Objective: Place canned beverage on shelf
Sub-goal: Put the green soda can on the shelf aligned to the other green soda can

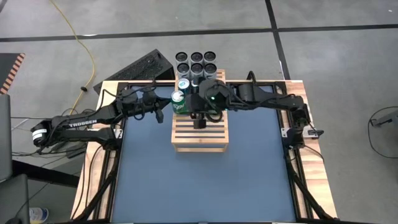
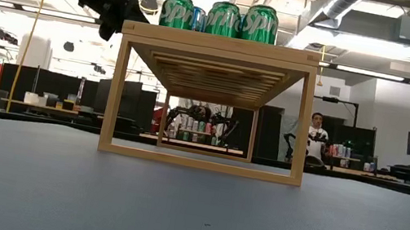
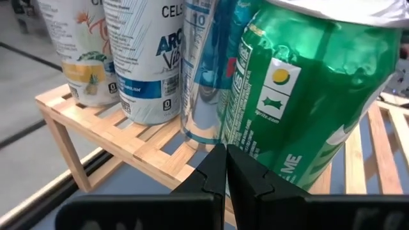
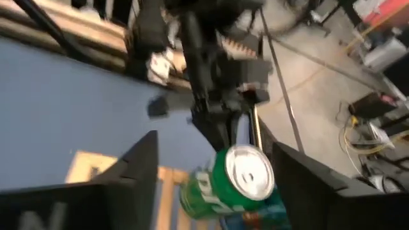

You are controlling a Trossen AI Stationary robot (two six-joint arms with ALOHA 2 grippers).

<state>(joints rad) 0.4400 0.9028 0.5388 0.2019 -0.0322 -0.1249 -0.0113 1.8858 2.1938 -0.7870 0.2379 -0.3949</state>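
Left arm, one: enters from the left edge of the high view, reaching toward centre. Left gripper (image 3: 225,171): fingers pressed together, holding nothing, just beside the shelf's left side.

Shelf (image 1: 200,139), one: slatted wooden rack at the centre of the high view, standing on the blue table (image 1: 205,186).

Green cans, three counted in the low view along the shelf's top, upper centre of that frame: first (image 2: 176,10), second (image 2: 223,18), third (image 2: 260,23). All upright. Blue-and-silver can (image 2: 196,18), one: upright, showing between the first and second green cans.

Dark cans (image 1: 196,62), six: two rows of three, upper centre of the high view, on the shelf's rear part.

Right arm, one: enters from the right of the high view. Right gripper (image 1: 199,120): fingers spread apart, gripping nothing, above the shelf's rear half.
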